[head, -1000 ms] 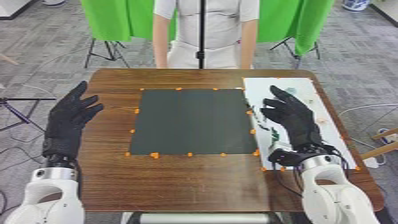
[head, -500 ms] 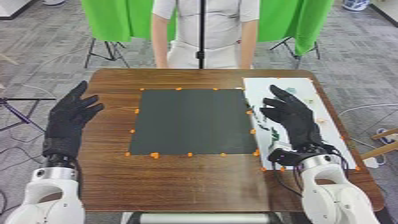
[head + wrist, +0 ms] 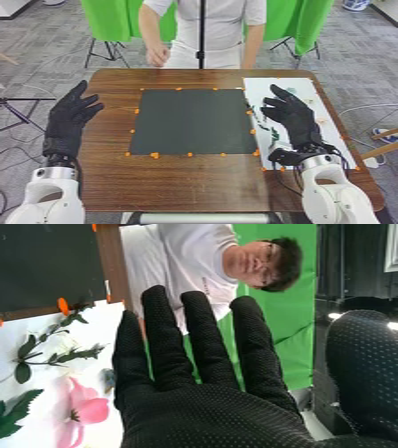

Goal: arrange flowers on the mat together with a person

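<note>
A brown desk (image 3: 178,185) bears a dark mat (image 3: 195,120) and, just right, a white sheet (image 3: 264,86). The left hand (image 3: 67,117), by the desk's left edge, and right hand (image 3: 293,119), above the sheet, are loosely spread, empty; a pink flower (image 3: 91,410) and leafy sprig (image 3: 27,346) lie on the sheet.

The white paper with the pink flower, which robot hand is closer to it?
The right hand. It hovers over the white paper. The left hand is across the dark mat, by the table's left edge.
</note>
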Controlling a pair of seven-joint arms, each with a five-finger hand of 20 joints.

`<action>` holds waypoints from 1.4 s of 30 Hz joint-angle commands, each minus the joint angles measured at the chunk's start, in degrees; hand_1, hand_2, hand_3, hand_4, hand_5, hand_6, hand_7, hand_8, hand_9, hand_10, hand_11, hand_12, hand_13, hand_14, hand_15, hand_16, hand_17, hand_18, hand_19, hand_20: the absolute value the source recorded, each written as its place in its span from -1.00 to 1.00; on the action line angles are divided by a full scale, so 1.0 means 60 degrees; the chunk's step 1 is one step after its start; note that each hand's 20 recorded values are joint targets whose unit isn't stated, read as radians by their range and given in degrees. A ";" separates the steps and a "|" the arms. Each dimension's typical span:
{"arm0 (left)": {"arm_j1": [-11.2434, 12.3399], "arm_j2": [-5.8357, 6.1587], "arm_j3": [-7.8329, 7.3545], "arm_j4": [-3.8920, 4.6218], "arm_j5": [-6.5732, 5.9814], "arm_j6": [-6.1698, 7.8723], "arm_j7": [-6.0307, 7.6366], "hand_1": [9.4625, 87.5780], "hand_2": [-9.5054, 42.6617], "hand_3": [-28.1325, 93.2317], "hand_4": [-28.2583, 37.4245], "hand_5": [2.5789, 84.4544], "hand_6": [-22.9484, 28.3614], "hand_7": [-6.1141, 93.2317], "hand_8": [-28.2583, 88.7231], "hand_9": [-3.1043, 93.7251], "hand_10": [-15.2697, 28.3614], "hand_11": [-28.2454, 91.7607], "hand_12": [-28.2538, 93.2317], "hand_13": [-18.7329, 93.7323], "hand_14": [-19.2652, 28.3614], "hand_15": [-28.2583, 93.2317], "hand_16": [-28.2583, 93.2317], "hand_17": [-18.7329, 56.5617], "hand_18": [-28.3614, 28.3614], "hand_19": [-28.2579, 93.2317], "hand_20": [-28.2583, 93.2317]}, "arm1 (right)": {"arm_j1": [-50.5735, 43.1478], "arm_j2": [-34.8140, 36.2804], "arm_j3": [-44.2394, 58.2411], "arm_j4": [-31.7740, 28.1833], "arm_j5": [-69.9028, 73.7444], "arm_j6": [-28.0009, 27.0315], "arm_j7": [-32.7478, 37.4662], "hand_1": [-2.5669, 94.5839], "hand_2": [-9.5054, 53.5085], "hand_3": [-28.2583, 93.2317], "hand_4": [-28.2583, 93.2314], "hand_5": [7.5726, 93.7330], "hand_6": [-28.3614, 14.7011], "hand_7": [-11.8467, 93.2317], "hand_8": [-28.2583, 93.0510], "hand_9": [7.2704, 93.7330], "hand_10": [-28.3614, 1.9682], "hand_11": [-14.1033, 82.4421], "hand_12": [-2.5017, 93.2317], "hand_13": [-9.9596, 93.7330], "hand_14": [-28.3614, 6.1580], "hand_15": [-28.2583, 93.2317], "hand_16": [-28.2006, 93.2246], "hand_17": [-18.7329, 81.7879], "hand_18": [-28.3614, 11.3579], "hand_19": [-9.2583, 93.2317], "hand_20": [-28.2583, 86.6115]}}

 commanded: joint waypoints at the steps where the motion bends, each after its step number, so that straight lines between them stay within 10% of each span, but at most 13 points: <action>1: 0.0047 -0.0017 0.0032 0.0030 -0.0057 0.0114 -0.0017 -0.70 -0.29 0.71 -1.00 -0.21 0.12 -0.73 -0.65 -0.22 0.56 -0.15 -0.38 -0.24 0.90 0.34 -0.70 -0.71 0.76 0.26 -0.28 | -0.0008 0.0007 -0.0012 -0.0021 -0.0017 0.0054 -0.0046 -0.73 -0.28 0.83 -0.97 -0.30 0.30 -0.47 -0.74 -0.19 -0.22 -0.40 -0.68 -0.24 -0.49 0.12 -0.39 -0.56 -0.51 0.01 -0.19; 42: 0.0071 -0.0050 0.0049 0.0023 -0.0026 0.0103 -0.0114 -0.70 -0.28 0.71 -1.00 -0.22 0.13 -0.74 -0.65 -0.22 0.55 -0.15 -0.38 -0.24 0.89 0.34 -0.71 -0.71 0.76 0.26 -0.28 | 0.0007 -0.0037 -0.0008 -0.0001 -0.0038 -0.0004 0.0029 -0.73 -0.28 0.83 -0.97 -0.30 0.30 -0.46 -0.75 -0.19 -0.22 -0.39 -0.68 -0.23 -0.50 0.14 -0.40 -0.56 -0.51 0.02 -0.19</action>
